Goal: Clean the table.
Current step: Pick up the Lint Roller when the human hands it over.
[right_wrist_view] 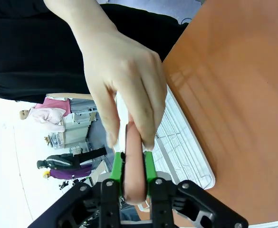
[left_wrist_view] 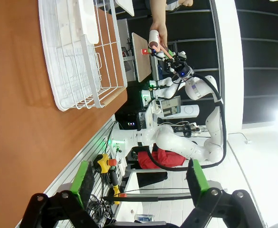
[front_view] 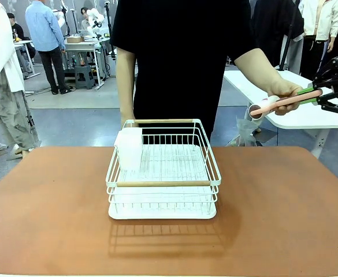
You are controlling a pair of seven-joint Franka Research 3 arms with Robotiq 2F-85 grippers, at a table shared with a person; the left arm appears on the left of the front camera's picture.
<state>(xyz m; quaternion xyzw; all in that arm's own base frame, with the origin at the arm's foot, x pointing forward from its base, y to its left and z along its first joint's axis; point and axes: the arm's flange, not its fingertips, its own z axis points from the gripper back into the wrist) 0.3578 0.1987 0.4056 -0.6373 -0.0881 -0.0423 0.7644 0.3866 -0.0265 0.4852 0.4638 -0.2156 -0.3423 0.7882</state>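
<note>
Right wrist view: right tool (right_wrist_view: pixel 132 156) clenched on pink handle (right_wrist_view: pixel 135 184), person's hand (right_wrist_view: pixel 124 80) hiding its head.

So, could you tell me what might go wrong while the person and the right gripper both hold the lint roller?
The person's fingers hold the lint roller right against the right gripper, so a sudden pull could pinch them. The grip seems near the handle's end; the roller may droop once released. A dish rack on the table stands in a sweep's way.
</note>
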